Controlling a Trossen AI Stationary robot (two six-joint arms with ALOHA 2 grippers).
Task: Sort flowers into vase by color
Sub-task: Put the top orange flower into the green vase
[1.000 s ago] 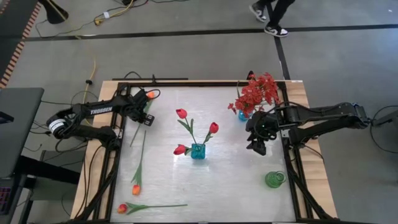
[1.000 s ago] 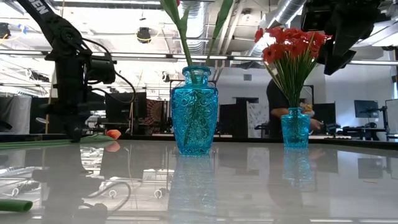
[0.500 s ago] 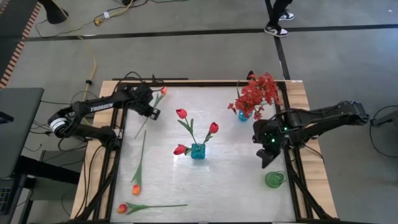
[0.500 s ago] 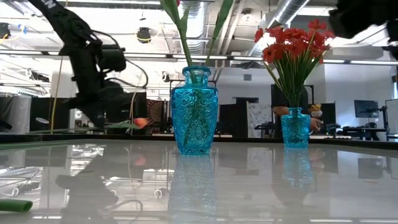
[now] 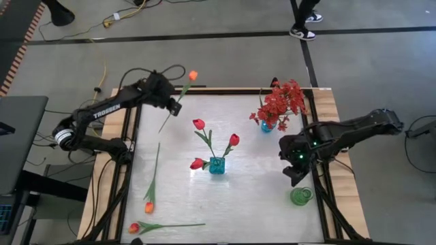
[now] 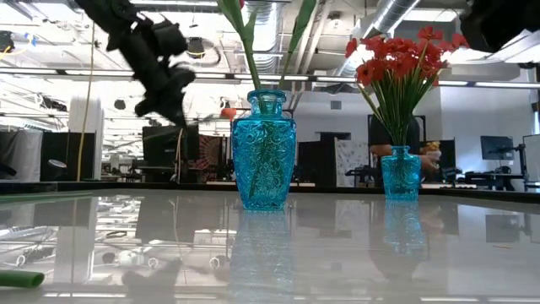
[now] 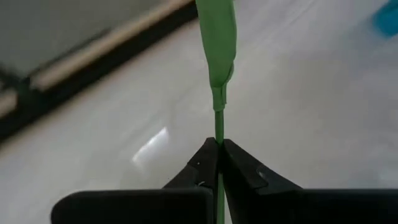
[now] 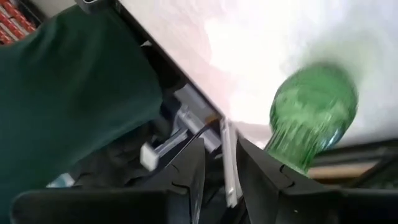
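My left end effector (image 7: 218, 163) is pinched tight on the thin green stem of an orange tulip (image 5: 193, 75), which I hold clear of the bench (image 5: 252, 197) near its far left corner — bud outward past the edge, stem trailing down toward the surface. The grip sits about midway along the stem, below the long leaf (image 7: 216, 37). I judge this flower to be very light and springy: the wire-like stem will flex and swing with every move, and it is slick enough to twist between the pads. A hold near the middle helps steady the bud, though the lower end must stay free to enter a vase mouth.

My right end effector (image 8: 217, 163) hovers by the green vase (image 5: 300, 196) at the bench's right edge, fingers partly spread with nothing between them. That glass looks fragile and easy to tip.

Two more orange tulips (image 5: 148, 206) lie flat at the near left corner. The red tulips (image 5: 198, 124) stand in the centre blue vase (image 5: 216, 165), and the red spray (image 5: 283, 101) in the small blue vase (image 5: 266, 126) behind.
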